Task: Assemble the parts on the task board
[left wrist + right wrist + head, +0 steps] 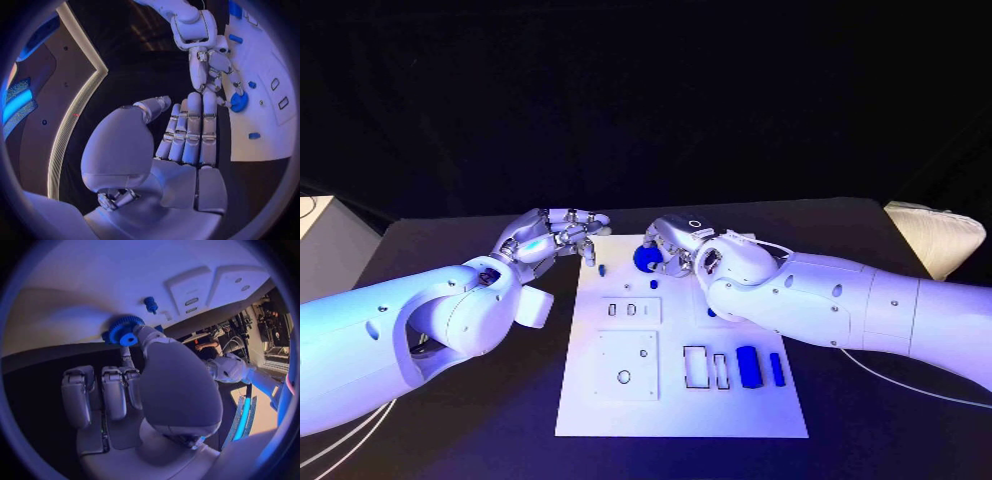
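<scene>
Right hand (169, 390) pinches the blue gear (123, 330) at the task board's (675, 400) far end, seemingly to seat it; left hand (187, 135), fingers straight together, holds nothing.

Dark room, black table

A black table (473, 420) fills the foreground under bluish light, black backdrop (646, 90) behind it (no detail to be made out there); a white bundle (935, 235) sits at its far right corner.

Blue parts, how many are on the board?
6: gear in right hand, peg beside it, small piece by left hand, piece at right arm's edge, two bars nearer. Arms may hide more.
</scene>
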